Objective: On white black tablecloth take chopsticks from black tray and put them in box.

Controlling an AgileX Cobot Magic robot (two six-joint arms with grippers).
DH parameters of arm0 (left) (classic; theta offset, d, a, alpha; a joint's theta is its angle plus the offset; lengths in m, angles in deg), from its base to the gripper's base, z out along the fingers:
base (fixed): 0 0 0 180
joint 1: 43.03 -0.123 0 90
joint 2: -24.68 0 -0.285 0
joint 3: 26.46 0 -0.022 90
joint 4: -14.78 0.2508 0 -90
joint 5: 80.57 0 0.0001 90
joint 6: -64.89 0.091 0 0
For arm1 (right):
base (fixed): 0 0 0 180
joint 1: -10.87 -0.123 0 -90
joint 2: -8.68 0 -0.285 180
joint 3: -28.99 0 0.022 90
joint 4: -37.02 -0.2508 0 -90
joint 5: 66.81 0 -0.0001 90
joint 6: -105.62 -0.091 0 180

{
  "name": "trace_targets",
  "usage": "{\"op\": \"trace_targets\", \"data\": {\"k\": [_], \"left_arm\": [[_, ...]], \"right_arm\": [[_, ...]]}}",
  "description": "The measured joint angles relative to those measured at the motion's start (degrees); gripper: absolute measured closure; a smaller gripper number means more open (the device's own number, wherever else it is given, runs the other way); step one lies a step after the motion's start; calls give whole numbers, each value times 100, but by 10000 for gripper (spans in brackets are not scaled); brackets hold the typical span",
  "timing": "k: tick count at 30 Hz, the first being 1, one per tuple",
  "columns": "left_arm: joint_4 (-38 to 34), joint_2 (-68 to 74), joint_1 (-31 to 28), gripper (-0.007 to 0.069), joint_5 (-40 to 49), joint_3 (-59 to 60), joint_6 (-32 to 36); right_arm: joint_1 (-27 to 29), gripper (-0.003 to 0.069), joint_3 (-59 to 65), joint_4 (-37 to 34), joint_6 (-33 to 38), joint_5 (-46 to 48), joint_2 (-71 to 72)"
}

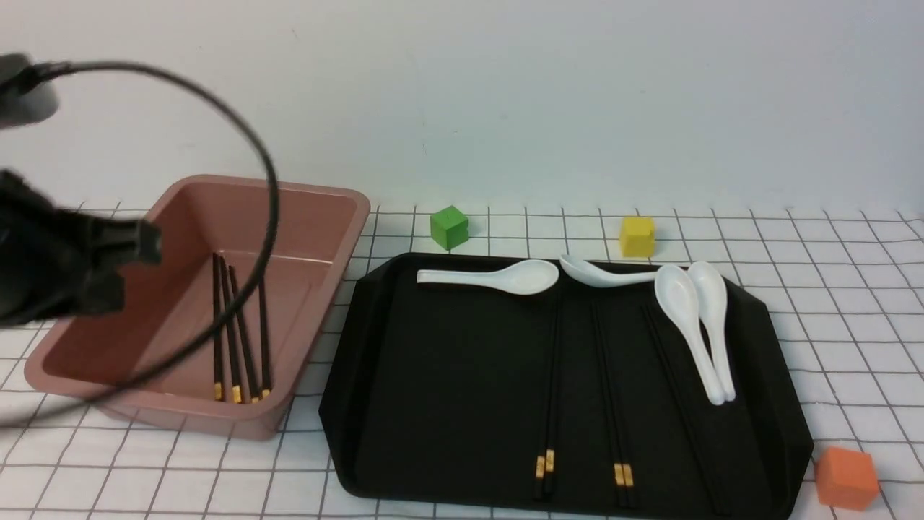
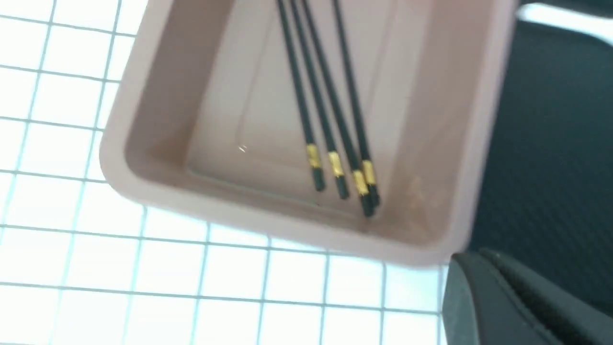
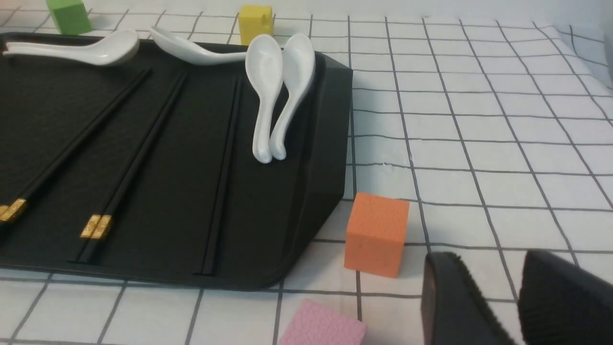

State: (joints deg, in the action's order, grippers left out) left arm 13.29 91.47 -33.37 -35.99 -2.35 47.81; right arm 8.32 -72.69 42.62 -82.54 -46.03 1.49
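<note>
Left gripper: ribbed black fingers pressed together, nothing between them, seen over the left end of the box.
Right gripper: 2 blunt, ridged black fingers apart, empty, over bare tablecloth near and right of the orange cube.

Box: deep pinkish-brown plastic tub with rounded corners and a flared rim, left of the tray. 4 chopsticks lie on its smooth floor: thin black sticks fanned slightly, gold bands at the near end.

Black tray: flat, glossy, cut corners, low rim. 3 more chopstick pairs lie lengthwise on it, with gold bands showing at the near end of 2 pairs. 4 white glazed spoons sit along the far part.

Cloth: white with a thin black grid. Green cube and yellow cube stand beyond the tray. A textured pink block lies near the orange cube.
</note>
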Motion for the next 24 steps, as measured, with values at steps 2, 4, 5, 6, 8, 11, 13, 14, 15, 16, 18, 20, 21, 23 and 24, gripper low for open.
{"op": "trace_targets", "data": {"k": [2, 4, 5, 6, 8, 11, 13, 14, 15, 16, 18, 20, 21, 23, 24], "left_arm": [[-284, -810, 0, 637, -626, 920, 54], [-627, -1661, 0, 637, -1428, 1852, 73], [-775, -2068, 0, 637, -1681, 2256, 82], [-867, -2383, 0, 637, -1915, 2541, 83], [-961, -2899, 0, 637, -2288, 2947, 88], [-936, -3702, 0, 637, -2569, 3427, 88], [-833, -4050, 0, 637, -2641, 3579, 88], [-756, -4201, 0, 637, -2676, 3646, 88], [-732, -4241, 0, 637, -2690, 3668, 88], [-711, -4254, 0, 637, -2694, 3677, 88], [-677, -4254, 0, 637, -2702, 3683, 88], [-677, -4254, 0, 637, -2714, 3680, 88], [-672, -4254, 0, 637, -2711, 3680, 88], [-672, -4254, 0, 637, -2711, 3680, 88], [-671, -4254, 0, 637, -2711, 3680, 88]], "right_arm": [[0, 419, 0, 0, 0, 0, 0], [0, 419, 0, 0, 0, 0, 0], [0, 419, 0, 0, 0, 0, 0], [0, 419, 0, 0, 0, 0, 0], [0, 419, 0, 0, 0, 0, 0], [0, 419, 0, 0, 0, 0, 0], [0, 419, 0, 0, 0, 0, 0], [0, 419, 0, 0, 0, 0, 0], [0, 419, 0, 0, 0, 0, 0], [0, 419, 0, 0, 0, 0, 0], [0, 419, 0, 0, 0, 0, 0], [0, 419, 0, 0, 0, 0, 0], [0, 419, 0, 0, 0, 0, 0], [0, 419, 0, 0, 0, 0, 0], [0, 419, 0, 0, 0, 0, 0]]}}
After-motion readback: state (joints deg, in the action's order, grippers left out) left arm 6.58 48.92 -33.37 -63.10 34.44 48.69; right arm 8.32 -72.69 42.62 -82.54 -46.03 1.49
